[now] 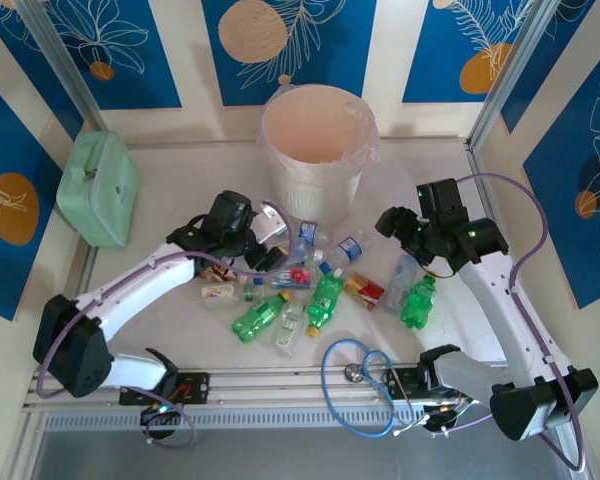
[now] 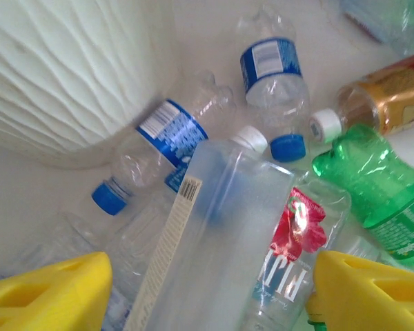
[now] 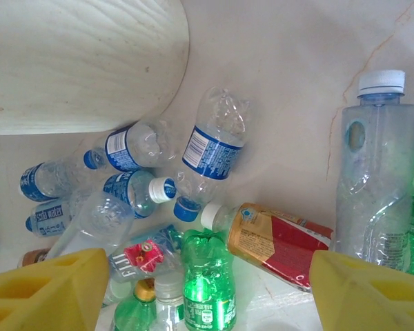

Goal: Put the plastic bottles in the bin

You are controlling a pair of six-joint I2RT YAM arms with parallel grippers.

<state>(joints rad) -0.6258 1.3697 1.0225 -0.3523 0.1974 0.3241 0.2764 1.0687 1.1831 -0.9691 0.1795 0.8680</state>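
The pale ribbed bin [image 1: 315,140] stands at the back centre, and its wall shows as bin wall [image 2: 62,76] and bin wall [image 3: 76,62]. Plastic bottles lie scattered in front of it. My left gripper [image 1: 266,250] hangs open over the pile. Between its yellow fingers [image 2: 48,293] lies a frosted square bottle [image 2: 221,234] beside a Fiji bottle [image 2: 300,238], with no visible contact. Blue-labelled bottles [image 2: 165,134] rest against the bin. My right gripper [image 3: 210,296] is open above a green bottle [image 3: 207,276] and an orange-red labelled bottle [image 3: 279,238].
A mint-green case [image 1: 98,188] sits at the back left. A tall clear bottle [image 3: 376,186] lies on its side at the right beside green ones [image 1: 418,300]. A blue cable loop [image 1: 360,385] lies at the front edge. Walls close in on both sides.
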